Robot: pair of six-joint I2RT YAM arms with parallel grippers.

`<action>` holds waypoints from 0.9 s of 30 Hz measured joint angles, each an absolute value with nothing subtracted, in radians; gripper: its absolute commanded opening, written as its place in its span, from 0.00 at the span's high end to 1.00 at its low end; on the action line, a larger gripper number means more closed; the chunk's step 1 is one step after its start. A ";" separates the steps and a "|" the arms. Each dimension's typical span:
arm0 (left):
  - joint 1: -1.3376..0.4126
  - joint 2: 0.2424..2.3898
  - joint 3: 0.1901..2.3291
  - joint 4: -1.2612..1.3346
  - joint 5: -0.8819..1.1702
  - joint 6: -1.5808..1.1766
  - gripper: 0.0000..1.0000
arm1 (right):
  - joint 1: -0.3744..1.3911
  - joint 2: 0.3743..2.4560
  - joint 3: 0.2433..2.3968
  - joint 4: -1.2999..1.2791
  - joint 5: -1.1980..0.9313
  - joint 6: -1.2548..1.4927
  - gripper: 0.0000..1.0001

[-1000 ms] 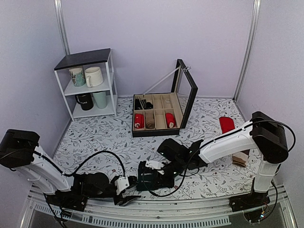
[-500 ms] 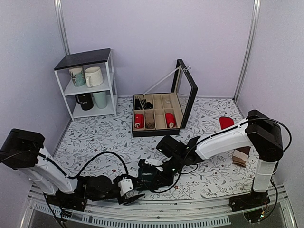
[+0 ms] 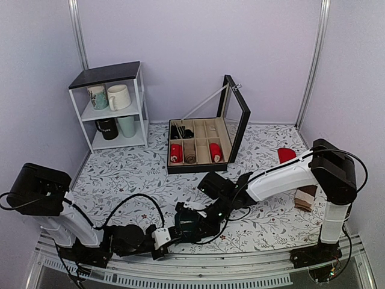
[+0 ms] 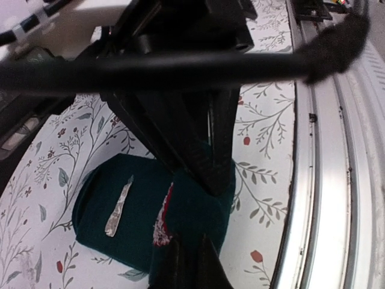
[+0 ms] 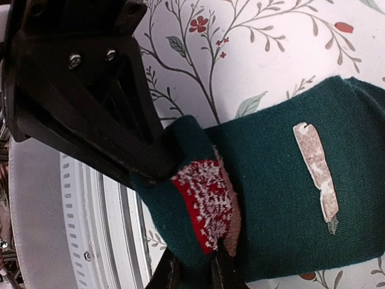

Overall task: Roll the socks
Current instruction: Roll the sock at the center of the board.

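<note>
**Left gripper (image 4: 191, 265) and right gripper (image 5: 195, 272) both clamped on the socks (image 3: 187, 224)**

Left gripper's fingers meet on a raised fold of the dark green cloth. The right gripper faces it closely and nips the cuff end, where a red patch shows. The socks lie bunched on the flowered table (image 3: 138, 174) — just beside the metal rail (image 4: 325, 180) along its near edge. The open box (image 3: 201, 147) and the shelf (image 3: 114, 111) stand well apart at the back. A red sock (image 3: 287, 156) lies off to the right.

A white shelf (image 3: 111, 74) holds mugs (image 3: 118, 96). An open black box (image 3: 198, 169) on the flowery bench (image 3: 132, 171) has red rolls (image 3: 175, 152) inside.
</note>
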State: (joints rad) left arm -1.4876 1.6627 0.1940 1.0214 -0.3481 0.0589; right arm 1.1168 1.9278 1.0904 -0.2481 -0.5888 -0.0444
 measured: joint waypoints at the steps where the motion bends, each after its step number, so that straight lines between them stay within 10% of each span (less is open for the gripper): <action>1: -1.488 1.663 0.194 1.026 -0.345 0.059 1.00 | 1.116 1.929 1.093 -0.249 -0.590 -0.044 0.85; 12: -1.467 1.663 0.167 1.062 -0.271 -0.080 1.00 | 1.113 1.931 1.095 -0.253 -0.613 -0.043 0.81; 15: -1.464 1.663 0.155 1.078 -0.255 -0.118 0.48 | 1.113 1.937 1.095 -0.244 -0.627 -0.044 0.81; 18: -1.464 1.655 0.141 1.083 -0.228 -0.128 0.29 | 1.112 1.940 1.095 -0.241 -0.632 -0.043 0.81; 27: -1.461 1.615 0.117 1.076 -0.208 -0.072 0.34 | 1.111 1.940 1.094 -0.239 -0.632 -0.041 0.81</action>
